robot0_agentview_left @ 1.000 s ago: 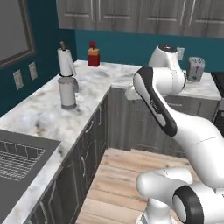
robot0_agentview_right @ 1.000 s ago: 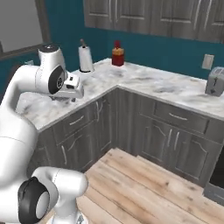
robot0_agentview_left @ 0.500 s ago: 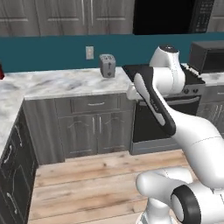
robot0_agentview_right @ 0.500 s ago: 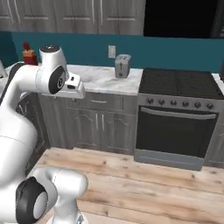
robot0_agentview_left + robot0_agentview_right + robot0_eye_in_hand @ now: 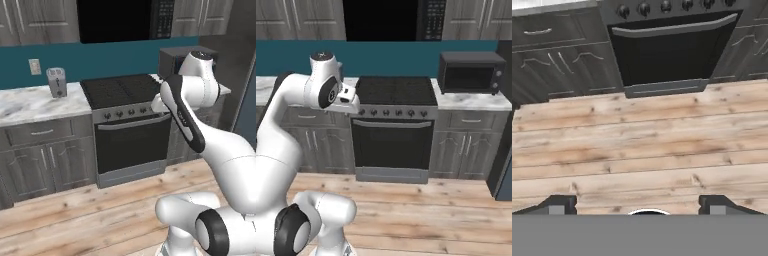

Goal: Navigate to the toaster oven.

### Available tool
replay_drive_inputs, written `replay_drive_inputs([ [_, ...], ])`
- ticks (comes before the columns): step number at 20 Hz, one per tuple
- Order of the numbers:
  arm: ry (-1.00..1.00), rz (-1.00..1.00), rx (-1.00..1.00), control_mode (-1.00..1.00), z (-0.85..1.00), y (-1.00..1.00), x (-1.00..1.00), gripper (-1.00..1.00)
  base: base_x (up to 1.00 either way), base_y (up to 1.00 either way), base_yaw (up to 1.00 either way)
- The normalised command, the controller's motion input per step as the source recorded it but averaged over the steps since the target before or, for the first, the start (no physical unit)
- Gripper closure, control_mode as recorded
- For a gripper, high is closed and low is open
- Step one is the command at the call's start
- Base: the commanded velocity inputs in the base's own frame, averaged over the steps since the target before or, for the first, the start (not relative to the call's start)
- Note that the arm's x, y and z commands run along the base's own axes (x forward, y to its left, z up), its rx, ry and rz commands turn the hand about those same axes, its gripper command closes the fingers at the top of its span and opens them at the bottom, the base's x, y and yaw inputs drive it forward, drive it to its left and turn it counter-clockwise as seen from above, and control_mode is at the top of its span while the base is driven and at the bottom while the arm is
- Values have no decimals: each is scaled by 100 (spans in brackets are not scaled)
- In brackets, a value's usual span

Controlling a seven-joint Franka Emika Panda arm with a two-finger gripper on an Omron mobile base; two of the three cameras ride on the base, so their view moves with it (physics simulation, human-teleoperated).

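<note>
Toaster oven, the dark grey box with a wide black glass front (image 5: 471, 72), sits on the pale marble counter (image 5: 468, 101) to the right of the black stove with a row of round knobs (image 5: 393, 127). Its door looks shut. A small silver slot toaster (image 5: 56, 82) stands on the counter on the stove's other side. The robot's two-finger gripper (image 5: 637, 202) hangs over the wooden plank floor (image 5: 637, 145) with its two dark tips wide apart, holding nothing. A big black microwave (image 5: 393, 20) hangs above the stove.
</note>
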Motion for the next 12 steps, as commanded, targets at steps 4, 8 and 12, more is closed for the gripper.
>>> replay_drive_inputs([
  [4,0,0,0,100,0,0,0,-100,98,-94,0],
  [8,0,0,0,100,0,0,0,-100,100,-100,3],
  [12,0,0,0,100,0,0,0,-100,100,-98,3],
])
